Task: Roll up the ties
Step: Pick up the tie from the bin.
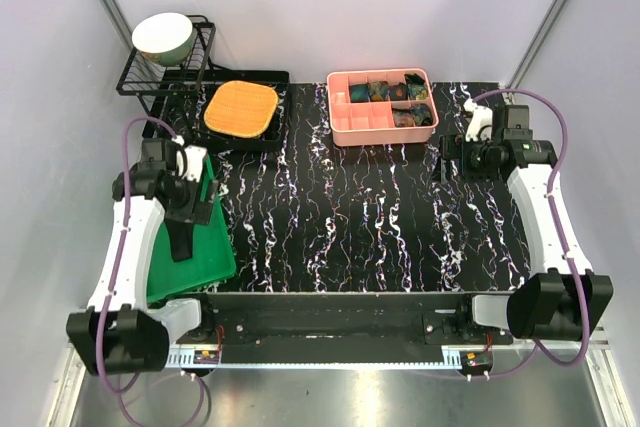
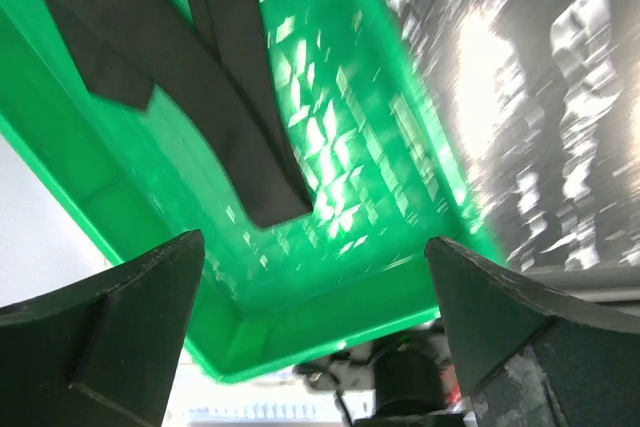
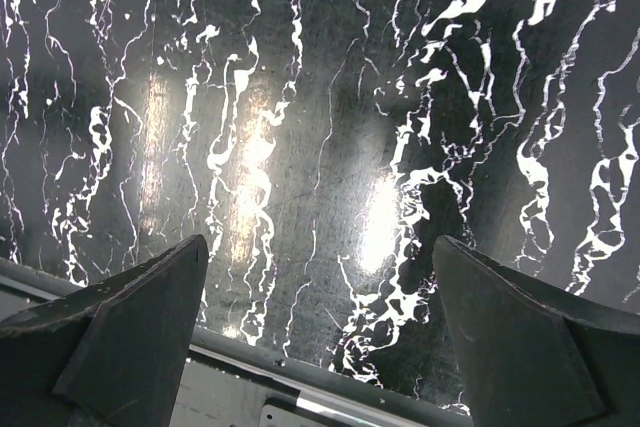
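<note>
Black ties point(image 2: 255, 117) lie lengthwise in a green tray point(image 2: 330, 277). One end stops short of the tray's near wall, and a second strip point(image 2: 90, 37) lies to its left. In the top view a tie point(image 1: 181, 245) shows in the tray point(image 1: 215, 247) below my left gripper point(image 1: 183, 209). That gripper point(image 2: 315, 332) hangs open and empty above the tray's near end. My right gripper point(image 1: 447, 157) is open and empty over the marbled table point(image 3: 300, 97), with nothing between the jaws in the right wrist view point(image 3: 320, 337). Rolled ties point(image 1: 395, 95) fill compartments of a pink box point(image 1: 345, 127).
A black tray with an orange square pad point(image 1: 241, 109) sits at the back left. Behind it a wire rack point(image 1: 140, 82) holds a pale bowl point(image 1: 163, 35). The table's near edge rail point(image 3: 300, 377) runs across the bottom of the right wrist view. White walls enclose the cell.
</note>
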Tool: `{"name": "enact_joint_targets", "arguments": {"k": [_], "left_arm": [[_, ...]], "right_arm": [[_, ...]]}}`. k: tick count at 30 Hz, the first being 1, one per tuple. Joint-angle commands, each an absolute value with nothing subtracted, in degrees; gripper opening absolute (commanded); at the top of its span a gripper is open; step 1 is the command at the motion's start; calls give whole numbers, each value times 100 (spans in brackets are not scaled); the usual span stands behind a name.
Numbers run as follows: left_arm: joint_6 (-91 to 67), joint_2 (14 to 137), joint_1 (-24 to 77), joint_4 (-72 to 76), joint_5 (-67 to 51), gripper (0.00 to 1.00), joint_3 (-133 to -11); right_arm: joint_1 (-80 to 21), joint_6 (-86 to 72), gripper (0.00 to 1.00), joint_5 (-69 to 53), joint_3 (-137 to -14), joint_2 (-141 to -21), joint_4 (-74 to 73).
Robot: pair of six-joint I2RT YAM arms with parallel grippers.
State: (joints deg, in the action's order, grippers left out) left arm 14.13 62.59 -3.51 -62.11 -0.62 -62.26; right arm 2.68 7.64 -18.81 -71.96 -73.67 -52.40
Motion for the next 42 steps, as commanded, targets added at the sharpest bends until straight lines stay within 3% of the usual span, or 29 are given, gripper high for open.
{"name": "enact_joint_targets", "arguments": {"k": [1, 11, 30, 33, 34, 36, 37, 39, 40, 41, 42], "left_arm": [[2416, 6538, -773, -6407, 35, 99, -5846], [3049, 7601, -1660, -5766, -430, 99, -5318], [3278, 9448, -2268, -5036, -852, 97, -5274], [3234, 9580, -2268, -4992, -914, 86, -5239], [3217, 9597, -2268, -4966, -905, 73, -5221], [3208, 9659, -2267, -4922, -862, 59, -5168], [3217, 9668, -2268, -4913, -844, 43, -5151], [3226, 9659, -2267, -4904, -782, 25, -5133], [3226, 9633, -2259, -4913, -747, 6, -5159], [3252, 9581, -2267, -4991, -712, 0, -5194], [3287, 9537, -2268, -5070, -729, 0, -5325]], "right_arm": [[290, 931, 100, -2074, -7189, -7462, -5291], [281, 958, 100, -2118, -7066, -7515, -5317], [290, 967, 100, -1942, -7154, -7603, -5440], [290, 949, 100, -1907, -7163, -7620, -5432], [290, 949, 100, -1899, -7163, -7629, -5432], [290, 967, 100, -1881, -7163, -7638, -5440], [290, 975, 100, -1872, -7154, -7629, -5423], [290, 976, 100, -1863, -7137, -7638, -5423], [290, 984, 100, -1863, -7119, -7629, -5414], [290, 993, 100, -1863, -7110, -7629, -5405], [290, 993, 100, -1863, -7102, -7612, -5405]]}}
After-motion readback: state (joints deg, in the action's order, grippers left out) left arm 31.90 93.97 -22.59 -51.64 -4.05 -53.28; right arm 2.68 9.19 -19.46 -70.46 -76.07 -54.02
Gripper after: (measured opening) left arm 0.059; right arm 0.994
